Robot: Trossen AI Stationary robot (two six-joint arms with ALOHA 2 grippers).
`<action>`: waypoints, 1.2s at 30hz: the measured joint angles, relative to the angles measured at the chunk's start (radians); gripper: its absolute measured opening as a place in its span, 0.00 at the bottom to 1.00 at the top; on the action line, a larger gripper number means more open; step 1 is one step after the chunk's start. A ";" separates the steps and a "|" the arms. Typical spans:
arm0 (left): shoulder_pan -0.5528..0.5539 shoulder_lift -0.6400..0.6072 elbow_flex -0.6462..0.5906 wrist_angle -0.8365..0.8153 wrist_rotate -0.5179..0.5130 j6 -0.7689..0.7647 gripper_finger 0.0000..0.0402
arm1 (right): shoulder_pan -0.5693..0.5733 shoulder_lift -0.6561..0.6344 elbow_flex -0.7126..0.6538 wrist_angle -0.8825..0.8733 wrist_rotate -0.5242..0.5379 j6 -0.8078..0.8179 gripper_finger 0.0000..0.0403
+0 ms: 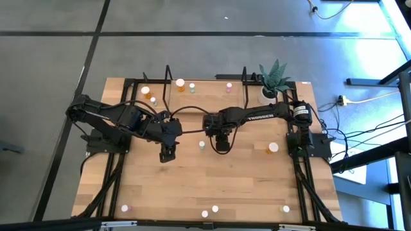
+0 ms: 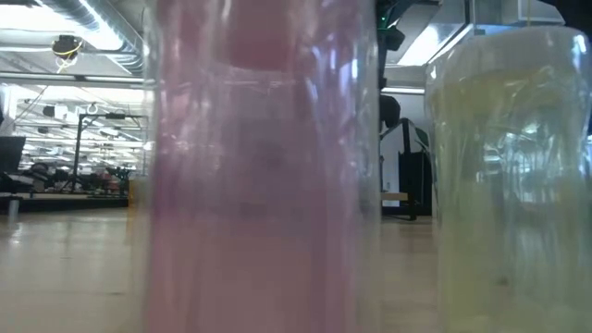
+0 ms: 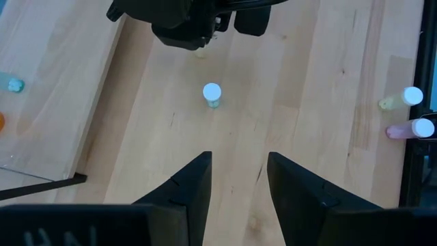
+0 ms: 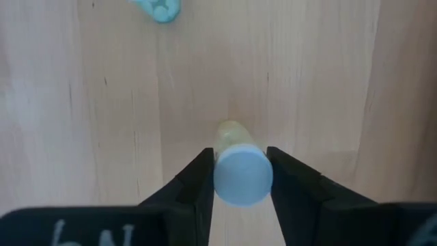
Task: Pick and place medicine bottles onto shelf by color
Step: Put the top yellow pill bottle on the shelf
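Note:
My right gripper (image 4: 239, 160) points down at the table's middle (image 1: 220, 146), part open around a pale yellowish medicine bottle with a white cap (image 4: 240, 179). A green bottle (image 1: 201, 145) stands upright just to its left on the table, also in the wrist views (image 3: 212, 94) (image 4: 160, 8). My left gripper (image 3: 235, 171) hovers left of the middle (image 1: 167, 154), open, with nothing between its fingers. The shelf (image 1: 205, 91) runs along the far edge and carries a few bottles, orange (image 1: 145, 92), green (image 1: 192, 88) and pink (image 1: 228, 85). My right gripper has the pale bottle, not yet gripped, between its two fingers at the cap and upper body (image 4: 220, 171). The fingers come from above, pointing down. The bottle stands upright between them. Its base is hidden by the cap, so whether it rests on the table I cannot tell.
An orange bottle (image 1: 273, 147) stands right of the middle. Several bottles stand along the near edge, among them a pink (image 2: 259, 185) and a yellowish one (image 2: 509, 185) close before the low camera. A potted plant (image 1: 275, 78) stands at the far right.

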 joint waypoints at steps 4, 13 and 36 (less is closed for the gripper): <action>0.000 0.000 0.000 0.000 0.000 0.000 0.34 | 0.000 0.000 0.036 -0.054 0.000 0.036 0.31; 0.000 0.000 0.000 0.000 -0.004 0.000 0.34 | -0.007 0.000 0.237 -0.195 0.000 0.082 0.31; 0.088 0.000 0.000 0.130 -0.159 0.078 0.34 | -0.321 0.002 0.469 -0.223 0.004 0.070 0.31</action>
